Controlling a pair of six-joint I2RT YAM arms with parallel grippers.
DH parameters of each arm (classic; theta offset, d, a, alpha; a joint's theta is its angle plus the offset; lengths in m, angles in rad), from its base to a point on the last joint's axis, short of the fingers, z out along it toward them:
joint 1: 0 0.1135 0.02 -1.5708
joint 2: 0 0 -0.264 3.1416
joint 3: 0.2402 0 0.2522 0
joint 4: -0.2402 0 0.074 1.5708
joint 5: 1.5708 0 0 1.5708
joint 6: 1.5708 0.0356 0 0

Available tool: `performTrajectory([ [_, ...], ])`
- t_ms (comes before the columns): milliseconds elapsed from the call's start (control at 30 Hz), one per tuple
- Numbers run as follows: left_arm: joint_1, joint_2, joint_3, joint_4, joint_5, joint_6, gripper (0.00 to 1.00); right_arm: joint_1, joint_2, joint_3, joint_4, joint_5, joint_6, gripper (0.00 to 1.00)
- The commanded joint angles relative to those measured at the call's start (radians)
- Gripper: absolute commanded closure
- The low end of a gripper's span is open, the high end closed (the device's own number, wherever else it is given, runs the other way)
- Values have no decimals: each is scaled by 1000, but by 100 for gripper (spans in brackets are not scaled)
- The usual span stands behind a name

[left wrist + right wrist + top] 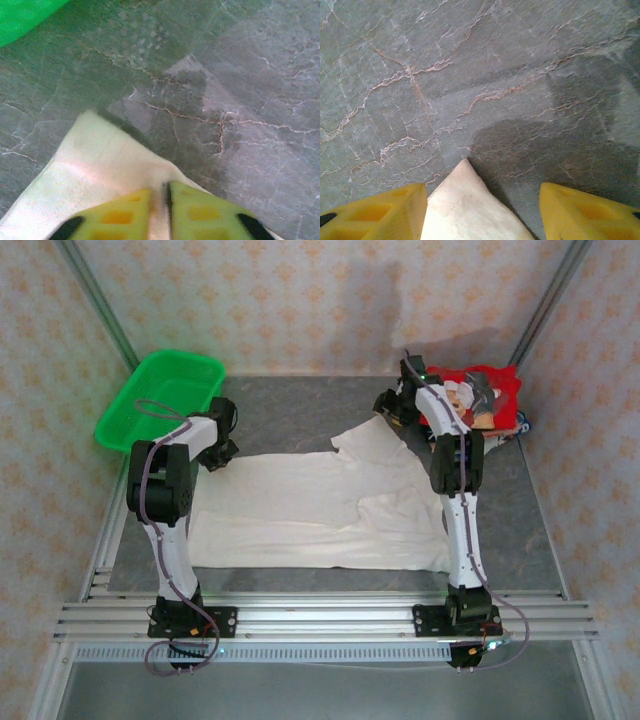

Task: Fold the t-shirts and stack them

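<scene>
Presently: one large off-white cloth t-shirt (320,510), laid out on the grey marbled counter (290,410), one corner pinched between the nearly closed yellow left fingers (125,215), another pointed corner lying loose between the widely spread yellow right fingers (375,210).

Grey marbled worktop (300,405): off-white shirt (320,515) spread flat at centre, green basket (160,400) at 10 o'clock, red shirt pile (492,390) at 2 o'clock.
</scene>
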Motion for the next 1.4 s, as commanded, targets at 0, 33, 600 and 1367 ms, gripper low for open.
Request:
performTrajectory([
  [0, 5, -26, -32, -61, -22, -14, 70, 9, 22, 31, -1, 41, 3, 41],
  [33, 4, -33, -29, -61, -19, -15, 66, 9, 24, 31, -3, 44, 4, 42],
  [600, -46, -175, 9, -84, 10, -51, 35, 35, 66, 30, -7, 65, 46, 84],
  [1367, -55, -241, -62, -65, 1, -63, 34, -23, -156, -245, 207, 100, 84, 62],
])
